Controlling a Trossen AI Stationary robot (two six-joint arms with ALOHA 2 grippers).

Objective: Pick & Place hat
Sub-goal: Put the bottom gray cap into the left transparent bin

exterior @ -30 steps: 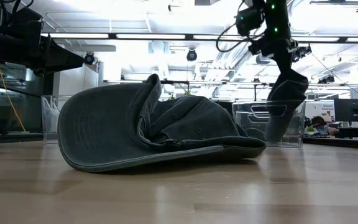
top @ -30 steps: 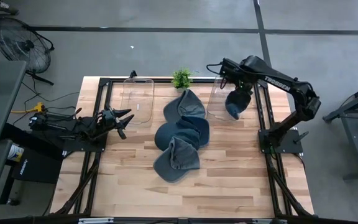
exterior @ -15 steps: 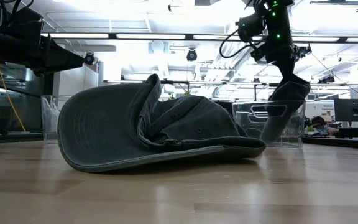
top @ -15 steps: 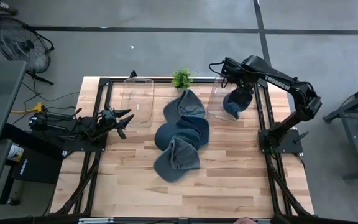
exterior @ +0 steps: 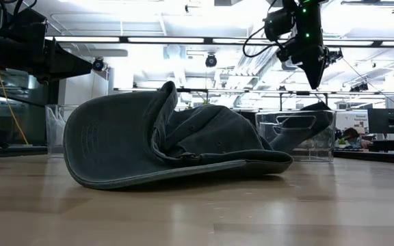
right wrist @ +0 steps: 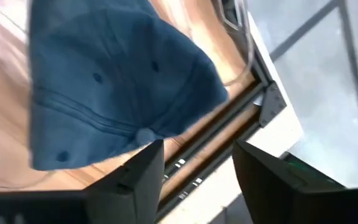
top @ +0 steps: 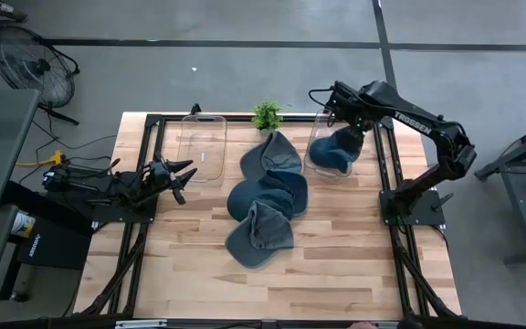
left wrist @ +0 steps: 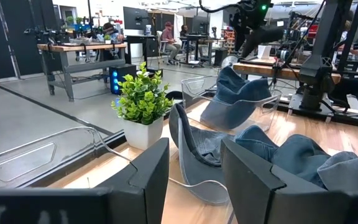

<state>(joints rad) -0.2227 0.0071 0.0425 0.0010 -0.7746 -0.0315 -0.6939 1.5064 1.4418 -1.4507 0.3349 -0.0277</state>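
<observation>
A blue hat (top: 332,155) lies slanted in the clear right bin (top: 310,144). Part of this hat (exterior: 299,126) reaches up to the bin's rim. My right gripper (top: 347,130) hangs open just above it, with nothing between its fingers (right wrist: 197,174); the hat (right wrist: 117,81) shows below them. Three more blue hats (top: 265,196) lie overlapping in a row on the table's middle. My left gripper (top: 183,178) waits open at the table's left edge, apart from them.
A second clear bin (top: 201,146) stands at the far left. A small potted plant (top: 266,114) stands between the two bins at the far edge. The nearest hat (exterior: 169,140) fills the low view. The strip of table nearer than the hats (top: 272,288) is bare wood.
My right gripper has let go of the hat it held hanging over the right bin. The hat has fallen into the bin and now lies slanted there. The gripper has stayed above the bin, shifting slightly toward the far edge.
</observation>
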